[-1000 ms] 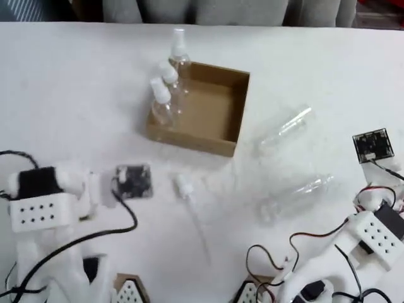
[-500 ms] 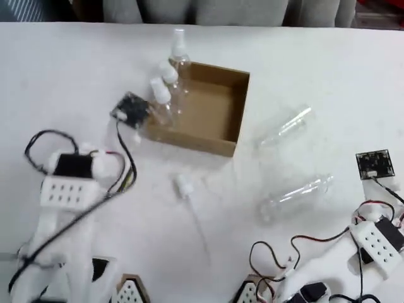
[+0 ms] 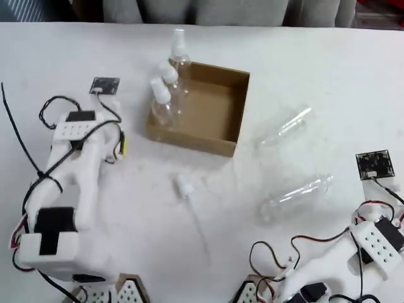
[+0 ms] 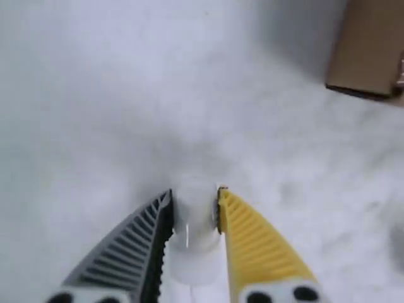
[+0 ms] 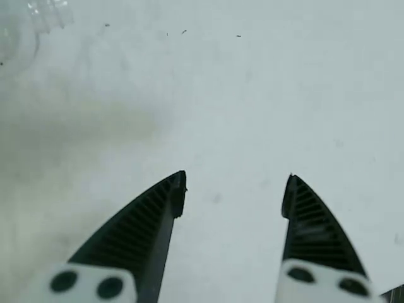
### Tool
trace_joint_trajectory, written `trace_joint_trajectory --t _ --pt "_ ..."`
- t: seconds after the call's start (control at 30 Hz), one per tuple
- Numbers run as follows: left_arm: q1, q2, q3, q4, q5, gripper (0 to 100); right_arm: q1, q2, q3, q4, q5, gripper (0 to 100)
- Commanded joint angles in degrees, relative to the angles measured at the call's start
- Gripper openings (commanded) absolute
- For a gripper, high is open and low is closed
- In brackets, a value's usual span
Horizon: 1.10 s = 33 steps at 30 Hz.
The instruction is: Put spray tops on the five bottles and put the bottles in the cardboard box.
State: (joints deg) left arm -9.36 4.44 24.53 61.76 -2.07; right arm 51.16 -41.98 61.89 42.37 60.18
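My left gripper (image 4: 194,199) is shut on a white spray top (image 4: 192,252) and hangs over bare table left of the cardboard box (image 3: 208,110); its yellow finger (image 3: 123,146) shows in the high view. Three capped bottles (image 3: 165,88) stand at the box's left wall; I cannot tell if they are inside it. Two clear uncapped bottles lie on their sides right of the box, one farther back (image 3: 285,128) and one nearer (image 3: 297,192). A second spray top (image 3: 184,185) with its long tube lies in front of the box. My right gripper (image 5: 233,189) is open over bare table.
A corner of the box (image 4: 369,50) appears in the left wrist view. The neck of a clear bottle (image 5: 44,12) sits at the edge of the right wrist view. The right arm (image 3: 375,240) and loose cables occupy the front right corner.
The left arm has swung from the front of the table, near the loose spray top, back and to the left of the box. The right arm drew back slightly toward the front.
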Motion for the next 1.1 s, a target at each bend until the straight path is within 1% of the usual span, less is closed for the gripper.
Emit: trace_joint_trajectory --t 0.0,0.07,0.2,0.23,0.27,0.37,0.47,0.67,0.83,0.9,0.97,1.07 --pt "-0.48 0.31 -3.6 -1.23 0.79 4 0.31 -1.01 -0.62 -0.48 0.62 21.2" --pt "-0.66 0.22 -3.6 -0.88 1.05 9 0.31 -1.01 -0.62 -0.48 0.62 21.2" --pt "-0.92 0.22 -3.34 -0.79 7.03 28 0.66 -1.01 -0.44 -0.48 0.62 21.2" --pt "-0.92 0.13 -3.16 -0.79 7.03 32 0.66 -1.1 0.0 -0.66 0.62 21.2" --pt "-0.92 0.13 -3.16 -0.18 7.03 33 0.66 -1.1 0.35 -0.75 0.62 21.2" --pt "-0.92 0.13 -3.6 2.11 6.77 31 0.66 -1.1 0.88 -0.84 0.62 21.2" --pt "-0.92 0.48 -3.16 1.93 6.51 30 0.66 -1.1 0.97 -0.57 0.62 21.2" --pt "-3.74 0.31 -2.73 3.78 -3.87 30 0.66 -1.1 2.29 -0.84 0.62 21.2" --pt "-4.35 0.66 -0.7 3.78 -6.33 30 0.66 -1.1 2.46 -0.92 0.62 21.2" --pt "-4.0 0.66 2.02 1.23 -6.95 30 0.66 -1.1 2.46 -0.92 0.62 21.2" --pt "-3.91 0.4 4.04 -0.97 -8.35 27 0.66 -1.1 2.46 -0.92 0.62 21.2" --pt "-3.91 0.31 4.75 -1.23 -10.02 18 0.66 -1.1 2.46 -0.92 0.62 21.2"
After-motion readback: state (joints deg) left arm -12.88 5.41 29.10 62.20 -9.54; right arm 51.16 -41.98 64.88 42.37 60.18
